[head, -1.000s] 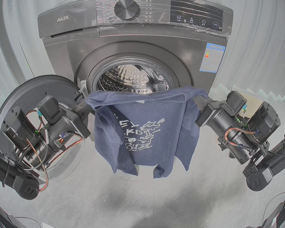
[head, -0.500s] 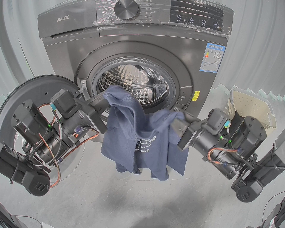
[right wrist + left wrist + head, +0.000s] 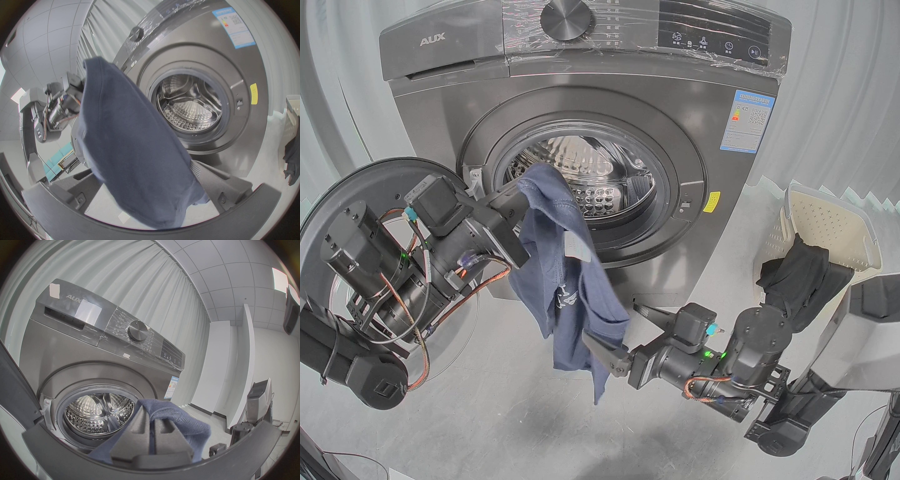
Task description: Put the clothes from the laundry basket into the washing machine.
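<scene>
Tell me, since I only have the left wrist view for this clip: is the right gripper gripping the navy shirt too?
Observer: No. The right gripper is open, low in front of the washing machine, with the navy shirt hanging between its spread fingers.
Operator: Is the shirt inside the drum?
Observer: No. It hangs from the left gripper outside the drum opening, drooping toward the floor.
Operator: Is there more laundry?
Observer: Yes. A black garment drapes over the laundry basket on the robot's right.

you have a pale grey floor; on it, washing machine at twelve o'clock, laundry basket at three.
</scene>
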Robot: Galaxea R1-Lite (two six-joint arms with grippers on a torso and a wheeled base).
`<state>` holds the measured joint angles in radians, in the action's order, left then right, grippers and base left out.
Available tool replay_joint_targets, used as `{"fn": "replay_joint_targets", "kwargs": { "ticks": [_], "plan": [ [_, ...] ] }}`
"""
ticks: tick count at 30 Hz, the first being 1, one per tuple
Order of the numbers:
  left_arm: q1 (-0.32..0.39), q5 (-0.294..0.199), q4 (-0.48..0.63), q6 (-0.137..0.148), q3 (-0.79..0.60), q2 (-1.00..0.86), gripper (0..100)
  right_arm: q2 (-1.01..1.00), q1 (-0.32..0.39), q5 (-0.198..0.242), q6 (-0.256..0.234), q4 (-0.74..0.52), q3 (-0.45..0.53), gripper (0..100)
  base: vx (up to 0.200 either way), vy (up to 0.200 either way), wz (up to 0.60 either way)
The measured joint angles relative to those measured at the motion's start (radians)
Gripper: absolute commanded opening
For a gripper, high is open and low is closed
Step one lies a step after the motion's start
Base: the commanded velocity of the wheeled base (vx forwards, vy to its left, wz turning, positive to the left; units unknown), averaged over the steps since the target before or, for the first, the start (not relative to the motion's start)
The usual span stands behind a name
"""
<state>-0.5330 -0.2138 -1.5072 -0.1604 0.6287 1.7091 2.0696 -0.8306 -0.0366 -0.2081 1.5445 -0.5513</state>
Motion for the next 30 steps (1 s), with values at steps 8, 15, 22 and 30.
{"fn": "replay_joint_targets", "kwargs": {
  "ticks": [8, 15, 22, 30],
  "plan": [
    [-0.007, 0.001, -0.002, 0.001, -0.001, 0.001, 0, 0.061, -0.047, 0.001, -0.011, 0.0, 0.026, 100, 0.0, 0.0, 0.0],
    [-0.01, 0.002, -0.003, 0.003, -0.003, 0.001, 0, 0.075, -0.021, 0.001, -0.005, 0.0, 0.013, 100, 0.0, 0.0, 0.0],
    [-0.026, 0.001, -0.003, 0.002, -0.003, -0.001, 0, 0.129, 0.014, 0.004, 0.007, -0.001, -0.11, 100, 0.0, 0.0, 0.0],
    [-0.04, 0.001, -0.004, 0.001, -0.004, -0.005, 0, 0.197, -0.013, 0.016, 0.014, 0.0, -0.212, 100, 0.0, 0.0, 0.0]
  ]
}}
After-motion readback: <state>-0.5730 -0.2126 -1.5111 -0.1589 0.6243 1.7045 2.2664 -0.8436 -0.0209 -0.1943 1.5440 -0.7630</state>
